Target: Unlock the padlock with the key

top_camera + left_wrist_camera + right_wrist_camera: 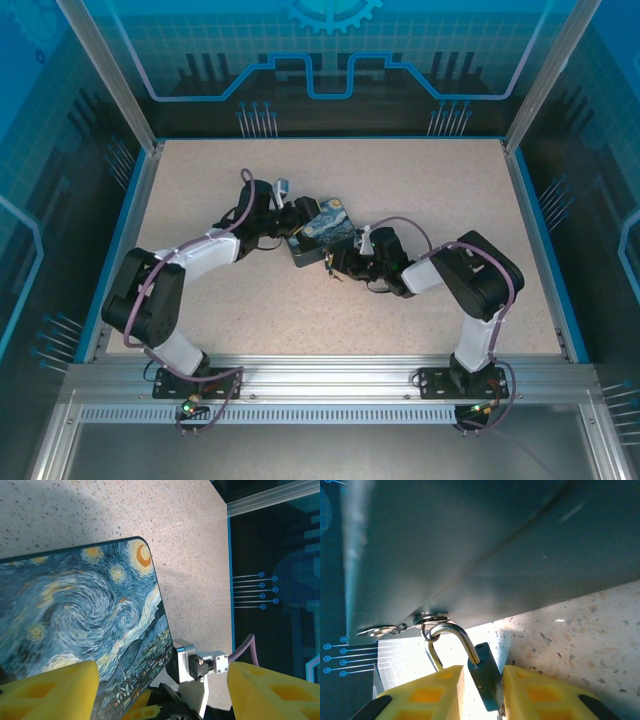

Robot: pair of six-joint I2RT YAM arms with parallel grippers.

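We count two black-and-white jointed arms, the left arm (190,262) and the right arm (470,285), and two yellow-fingered grippers, the left gripper (296,215) and the right gripper (483,687). We count one rectangular dark-blue tin (75,620) painted with a starry night, one small blue padlock (487,670) with a silvery shackle, and one speckled beige table (430,190).

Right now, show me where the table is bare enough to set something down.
Bare: the far strip between the tin and back wall, and the right side past the right arm to the rail. Crowded: around the tin.
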